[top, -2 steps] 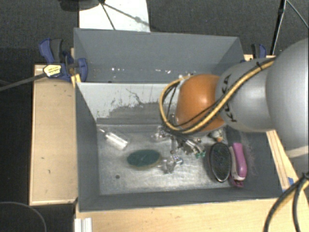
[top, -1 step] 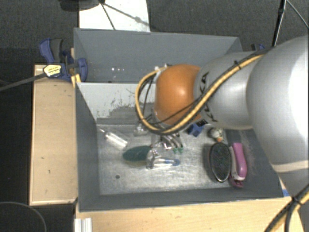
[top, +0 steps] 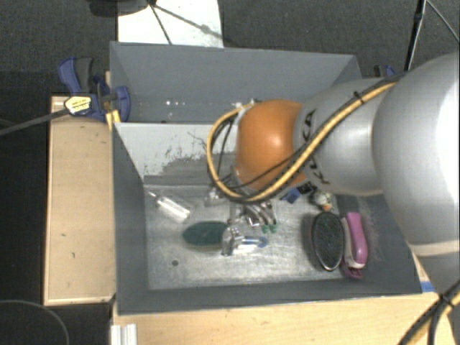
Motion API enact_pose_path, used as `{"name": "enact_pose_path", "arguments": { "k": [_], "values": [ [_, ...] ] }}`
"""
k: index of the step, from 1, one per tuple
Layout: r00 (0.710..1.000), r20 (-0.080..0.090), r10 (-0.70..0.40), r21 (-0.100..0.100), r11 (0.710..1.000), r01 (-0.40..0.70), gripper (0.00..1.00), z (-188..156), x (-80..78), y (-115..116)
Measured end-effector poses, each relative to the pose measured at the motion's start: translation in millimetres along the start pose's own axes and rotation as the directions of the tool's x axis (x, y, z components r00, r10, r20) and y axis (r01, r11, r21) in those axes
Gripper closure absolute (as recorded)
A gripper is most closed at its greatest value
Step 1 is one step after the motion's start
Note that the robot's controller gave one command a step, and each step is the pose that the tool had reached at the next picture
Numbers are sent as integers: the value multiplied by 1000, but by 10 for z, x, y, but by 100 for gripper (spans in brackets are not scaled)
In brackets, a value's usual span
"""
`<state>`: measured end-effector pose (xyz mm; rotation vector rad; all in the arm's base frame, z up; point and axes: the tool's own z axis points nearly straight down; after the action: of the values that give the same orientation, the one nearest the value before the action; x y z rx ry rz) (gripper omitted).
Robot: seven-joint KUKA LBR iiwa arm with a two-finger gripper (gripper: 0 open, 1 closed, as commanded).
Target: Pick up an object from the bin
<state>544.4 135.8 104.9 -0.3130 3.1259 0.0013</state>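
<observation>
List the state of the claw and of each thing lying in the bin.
dark green oval: lying flat, mid-floor of the bin.
clear small piece: lying loose, back left, apart from the claw.
black oval brush: lying flat at the right.
pink-purple piece: lying along the brush's right side.
claw: low at the floor, by the dark green oval's right end.

You have a dark green oval pad (top: 203,233) lying flat on the floor of the bin (top: 133,214), left of middle and nearer the front wall, its long side running left to right. Just beside its right end lies a small clear bluish piece (top: 249,245), perhaps crumpled plastic; whether they touch is unclear.
</observation>
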Motion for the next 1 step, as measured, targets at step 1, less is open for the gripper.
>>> {"name": "enact_pose_path", "arguments": {
  "k": [1],
  "values": [
    [994, 4, 114, -1, 994, -114, 0, 326, -4, -32]
  ]
}}
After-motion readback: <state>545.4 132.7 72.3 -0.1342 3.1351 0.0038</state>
